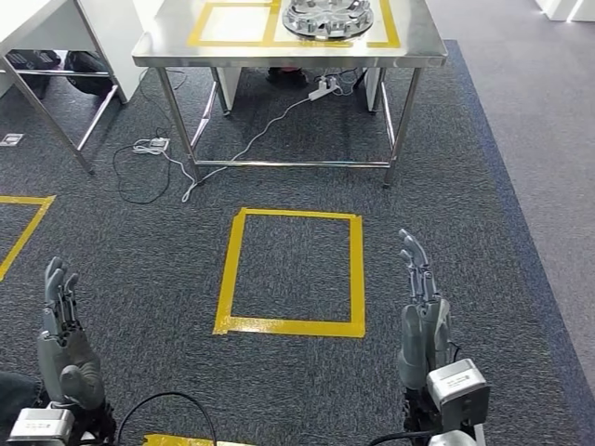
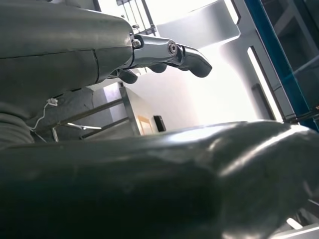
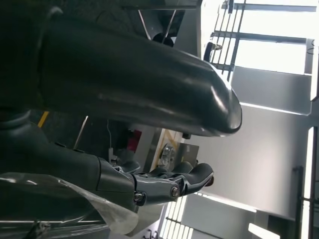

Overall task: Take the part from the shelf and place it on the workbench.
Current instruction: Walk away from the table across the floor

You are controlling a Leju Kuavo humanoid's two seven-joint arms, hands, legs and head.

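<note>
Grey, jointed plastic-and-metal fingers of the left hand (image 1: 64, 344), at the lower left of the head view, stretch straight and apart, holding nothing; the right hand (image 1: 423, 321), lower right, is likewise spread and touches nothing. Between them a square outline of glossy yellow tape (image 1: 293, 273) lies on coarse dark grey carpet (image 1: 456, 214). At the upper middle, the round ribbed silver metal part (image 1: 326, 18) rests on the brushed stainless-steel workbench (image 1: 210, 54), inside yellow tape markings.
</note>
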